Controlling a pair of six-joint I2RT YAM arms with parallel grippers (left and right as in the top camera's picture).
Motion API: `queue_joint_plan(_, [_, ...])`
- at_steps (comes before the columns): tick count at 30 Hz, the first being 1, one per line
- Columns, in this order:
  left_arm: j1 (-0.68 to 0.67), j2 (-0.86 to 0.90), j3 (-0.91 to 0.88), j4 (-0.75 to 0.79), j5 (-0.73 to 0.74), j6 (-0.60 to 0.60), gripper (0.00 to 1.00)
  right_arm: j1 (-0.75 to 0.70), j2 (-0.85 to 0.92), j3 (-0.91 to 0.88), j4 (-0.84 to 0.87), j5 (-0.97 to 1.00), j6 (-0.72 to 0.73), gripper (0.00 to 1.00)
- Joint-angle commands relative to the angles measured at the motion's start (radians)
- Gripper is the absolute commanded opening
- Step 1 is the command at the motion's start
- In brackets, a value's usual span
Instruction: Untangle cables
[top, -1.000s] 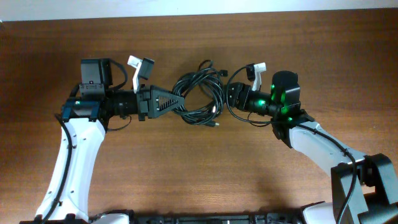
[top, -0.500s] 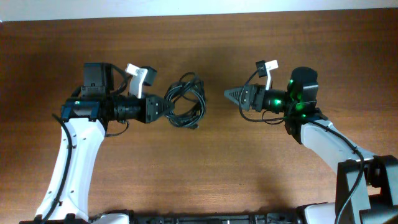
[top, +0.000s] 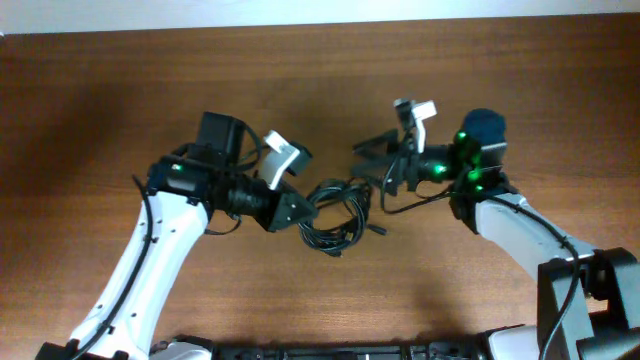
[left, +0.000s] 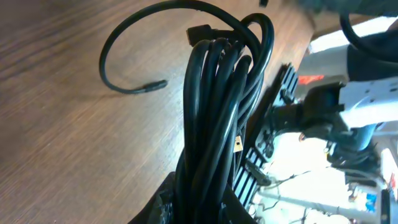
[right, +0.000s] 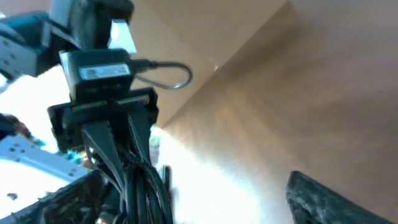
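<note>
Your left end effector (top: 297, 212) pinched shut on cables (top: 335, 212), bundle sticking out from its tip at desk (top: 300, 80) centre. right end effector (top: 378, 165) wide open, empty; free loops just to its left, so that arm's closest.

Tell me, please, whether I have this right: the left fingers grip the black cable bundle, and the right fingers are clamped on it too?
Not quite. The left fingers do grip the black cable bundle, but the right fingers are not clamped on it: the overhead view shows them spread wide open, gripping nothing.
</note>
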Motion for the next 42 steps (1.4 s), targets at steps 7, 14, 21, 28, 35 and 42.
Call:
queue_joint_plan(7, [-0.012, -0.006, 0.008, 0.010, 0.002, -0.003, 0.00, 0.133, 0.000, 0.002, -0.231, 0.043, -0.227, 0.64])
queue_joint_plan(14, [0.066, -0.006, 0.008, 0.159, -0.011, -0.171, 0.00, 0.167, 0.000, 0.002, -0.306, 0.043, -0.274, 0.04])
queue_joint_plan(21, [0.128, -0.006, 0.008, 0.163, -0.125, -0.433, 0.54, 0.109, 0.000, 0.002, -0.302, 0.195, -0.051, 0.04])
queue_joint_plan(28, [0.081, -0.006, 0.004, 0.142, -0.130, -0.603, 0.57, 0.108, 0.000, 0.002, -0.274, 0.296, 0.088, 0.04])
queue_joint_plan(35, [0.030, -0.006, 0.001, 0.140, -0.254, -0.681, 0.57, 0.097, 0.000, 0.002, -0.154, 0.274, 0.326, 0.04])
queue_joint_plan(42, [0.030, -0.006, -0.075, 0.273, -0.283, -0.836, 0.68, 0.098, 0.000, 0.002, -0.108, 0.249, 0.491, 0.04])
